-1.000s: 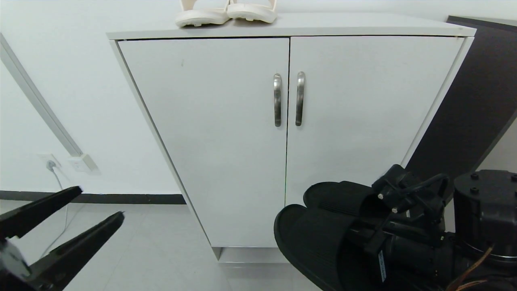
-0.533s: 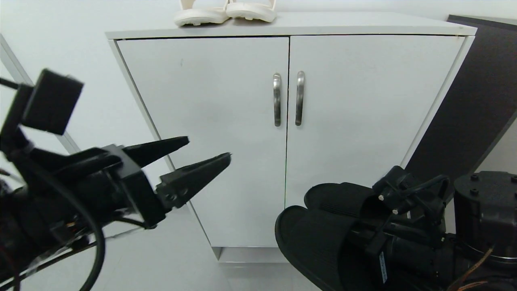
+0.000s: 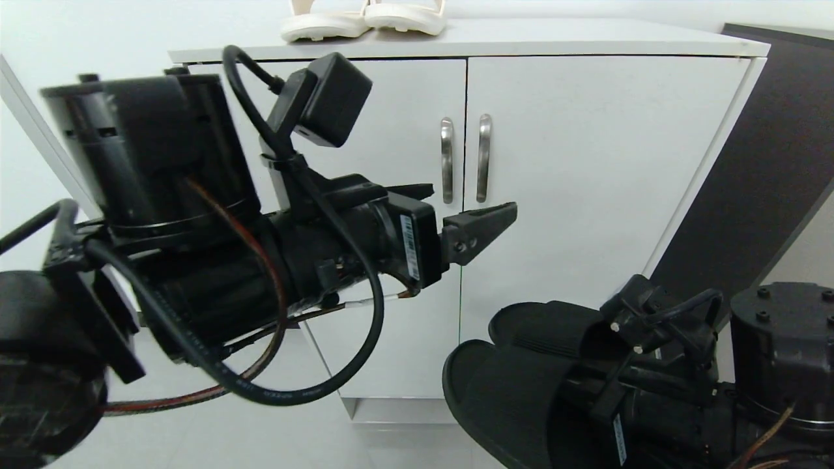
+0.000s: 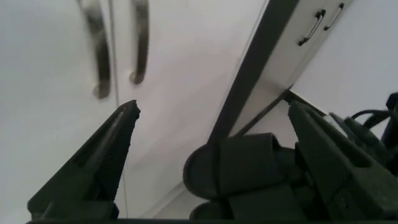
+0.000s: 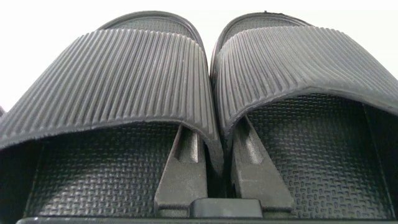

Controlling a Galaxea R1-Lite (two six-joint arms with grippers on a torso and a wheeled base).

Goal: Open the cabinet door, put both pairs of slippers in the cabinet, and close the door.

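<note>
Occlusion is heavy on the robot's left side: the left arm covers much of the left door (image 3: 365, 339) of the cabinet (image 3: 586, 45). The upper finger of the left gripper (image 3: 474, 199) is partly hidden behind the gripper's own body. Its fingers stand wide apart and hold nothing, just in front of the two metal handles (image 3: 447, 161). In the left wrist view those handles (image 4: 99, 56) are blurred.

The white slippers (image 3: 365, 19) sit on the cabinet top and are cut off by the frame edge, so only the soles and toes are visible. Both doors are closed.

The black slippers (image 3: 521, 378) are ribbed across the straps and have textured footbeds (image 5: 93, 168). They are held side by side, low in front of the right door (image 3: 586, 163). The right gripper (image 5: 214, 134) has one finger under each strap and clamps the adjoining inner edges. Its fingertips are lost beneath the straps.
</note>
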